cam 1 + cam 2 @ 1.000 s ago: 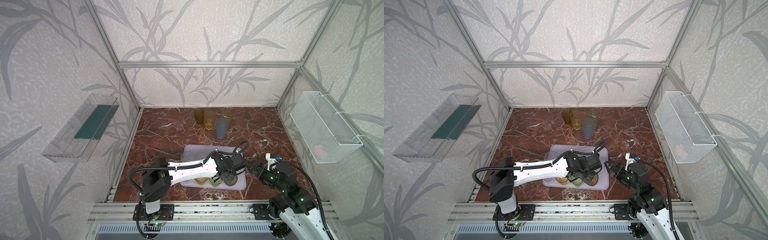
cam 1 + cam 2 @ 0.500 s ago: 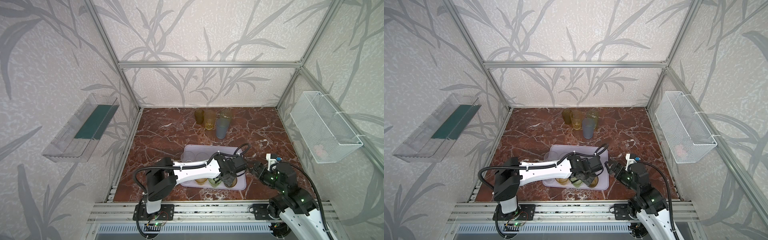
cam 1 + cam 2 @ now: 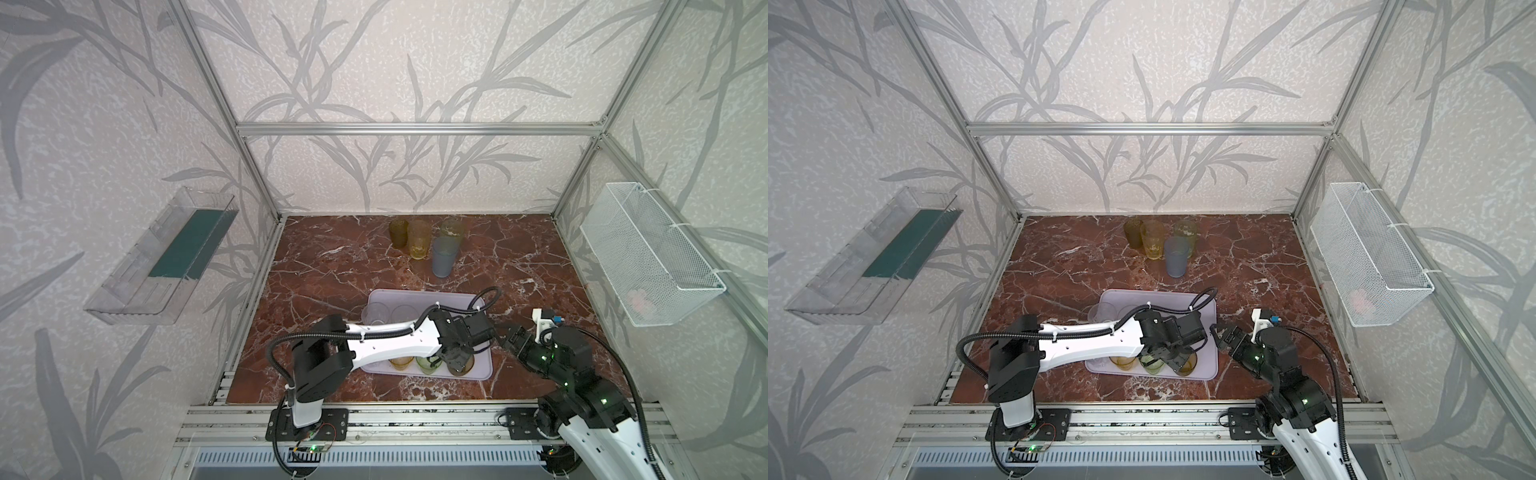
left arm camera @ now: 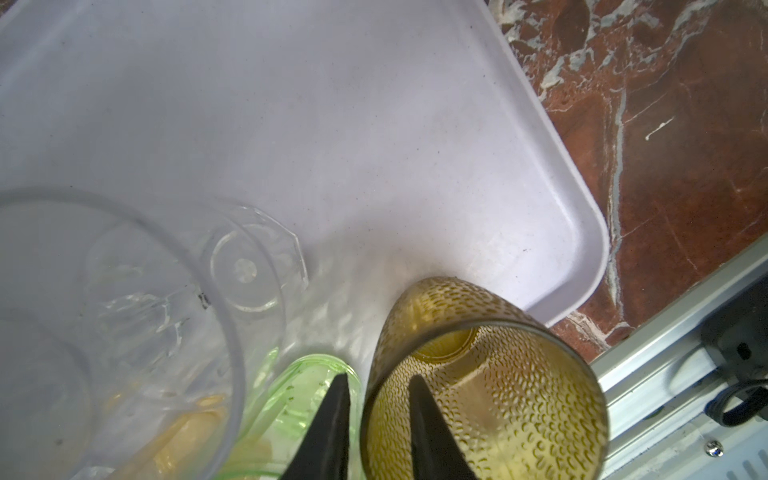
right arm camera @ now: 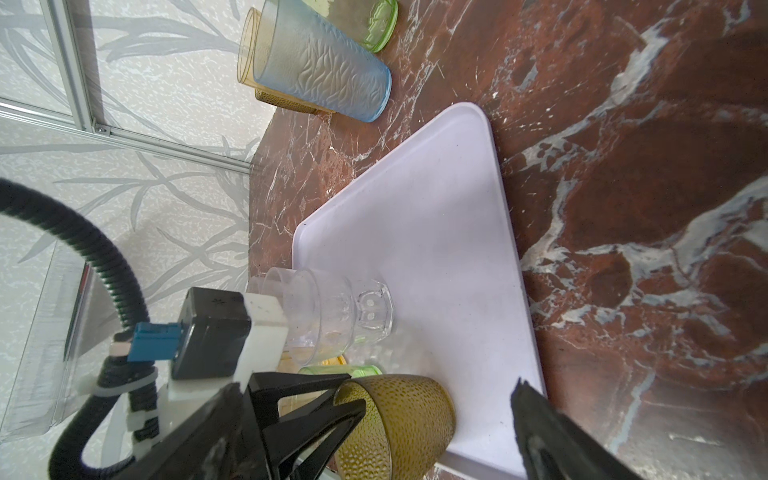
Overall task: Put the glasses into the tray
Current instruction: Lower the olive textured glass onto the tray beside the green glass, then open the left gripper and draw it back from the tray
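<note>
On the counter (image 3: pixel 328 270), the tray (image 3: pixel 424 297) holds at least five glasses (image 3: pixel 404 311), the olive glass (image 4: pixel 519 374) at its 5 o'clock corner, left jaws slightly parted astride its rim, right jaws spread empty at 3 o'clock; four more glasses (image 3: pixel 445 257) are left at 12 o'clock.

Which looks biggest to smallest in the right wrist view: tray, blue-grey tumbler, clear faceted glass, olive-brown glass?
1. tray
2. blue-grey tumbler
3. clear faceted glass and olive-brown glass: look alike. The olive-brown one is cropped and nearest the camera, so unranked.
</note>
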